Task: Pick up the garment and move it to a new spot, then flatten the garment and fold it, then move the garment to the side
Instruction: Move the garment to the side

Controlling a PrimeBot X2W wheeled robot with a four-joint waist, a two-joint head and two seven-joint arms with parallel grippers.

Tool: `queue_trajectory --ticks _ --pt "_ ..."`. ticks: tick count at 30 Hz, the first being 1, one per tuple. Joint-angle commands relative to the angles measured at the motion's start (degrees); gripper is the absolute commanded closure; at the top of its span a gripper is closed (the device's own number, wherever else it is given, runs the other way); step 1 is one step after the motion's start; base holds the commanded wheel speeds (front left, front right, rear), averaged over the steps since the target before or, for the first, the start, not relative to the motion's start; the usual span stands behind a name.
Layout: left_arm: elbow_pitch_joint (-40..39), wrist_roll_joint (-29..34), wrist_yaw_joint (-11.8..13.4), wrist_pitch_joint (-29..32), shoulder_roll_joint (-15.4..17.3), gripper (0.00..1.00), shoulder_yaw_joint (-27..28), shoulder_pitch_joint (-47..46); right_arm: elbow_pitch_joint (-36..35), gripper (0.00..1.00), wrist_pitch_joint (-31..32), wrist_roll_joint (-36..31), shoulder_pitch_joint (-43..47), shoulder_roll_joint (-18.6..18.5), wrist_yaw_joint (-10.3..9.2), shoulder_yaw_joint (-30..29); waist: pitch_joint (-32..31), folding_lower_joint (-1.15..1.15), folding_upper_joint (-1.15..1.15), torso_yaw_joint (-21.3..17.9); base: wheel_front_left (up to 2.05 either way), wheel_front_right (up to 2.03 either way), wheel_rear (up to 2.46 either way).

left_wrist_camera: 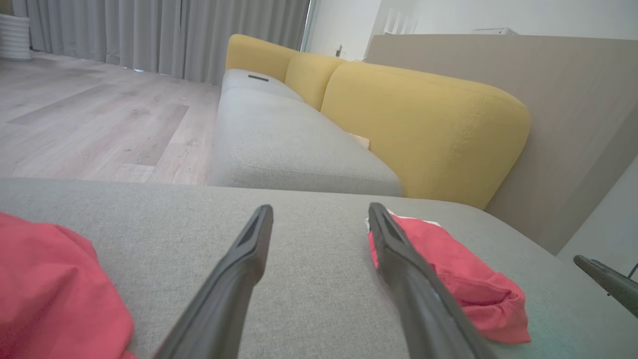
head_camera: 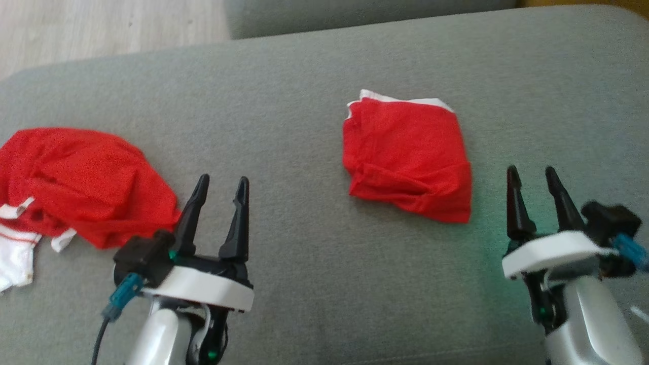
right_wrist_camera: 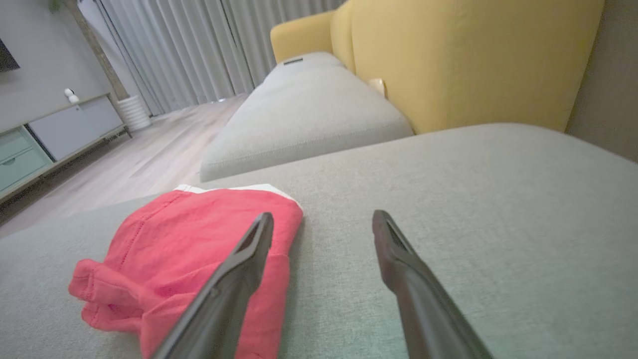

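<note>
Fingers (head_camera: 237, 223) of left gripper (head_camera: 224, 178) and right gripper (head_camera: 531, 169) spread, empty. Garment (head_camera: 408, 157), folded, at cushion (head_camera: 304, 284) centre; for moving aside, pinch both near corners, lift level, preserving folds.

Head downward, wrists low along cushion (head_camera: 304, 284)

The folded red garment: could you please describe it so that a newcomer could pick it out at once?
Two red garments lie on the wide grey cushion before the robot. The folded garment lies right of the middle, nearer the right gripper. Unlike the crumpled heap by the left gripper, it is a compact squarish packet with a white strip along its far edge.
</note>
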Motion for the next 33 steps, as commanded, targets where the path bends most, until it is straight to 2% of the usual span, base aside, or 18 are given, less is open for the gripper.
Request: queue_trajectory --ticks 1,14,19,24,25,26,33 --pt "-1.54 0.34 -0.33 -0.35 0.15 0.0 1.09 -3.24 -1.04 0.0 0.65 0.14 -3.41 0.28 -0.04 1.62 1.45 0.0 0.0 1.47 0.0 0.0 0.0" --pt "-0.57 -0.93 -0.08 -0.35 0.15 0.0 -1.25 -5.67 12.07 0.0 12.01 6.42 -12.26 0.22 -0.04 1.57 5.79 0.0 0.0 7.14 0.0 0.0 0.0" --pt "-0.47 -1.15 0.13 -0.35 0.15 0.0 -1.66 -6.16 16.19 0.0 13.45 9.52 -14.61 0.55 -0.04 2.34 6.47 0.0 0.0 7.76 0.0 0.0 0.0" --pt "-0.21 -1.26 0.19 -0.35 0.15 0.0 -1.88 -6.34 19.64 0.0 12.64 8.78 -16.14 0.61 -0.04 4.43 6.62 0.0 0.0 7.22 0.0 0.0 0.0" --pt "-0.12 -1.26 0.16 -0.35 0.15 0.0 -1.92 -6.38 20.16 0.82 12.21 8.13 -16.45 0.4 -0.04 4.96 6.55 0.0 0.0 7.01 0.0 0.0 0.0" --pt "-0.03 -1.24 0.14 -0.35 0.15 0.0 -1.93 -6.42 20.57 1.0 11.72 7.36 -16.77 0.03 -0.04 5.69 6.43 0.0 0.0 6.71 0.0 0.0 0.0" --pt "0.28 -1.16 -0.11 -0.35 0.15 0.0 -2.08 -6.56 21.53 1.0 8.74 1.64 -18.82 -4.31 -0.04 9.44 5.66 0.0 0.0 4.71 0.0 0.0 0.0"
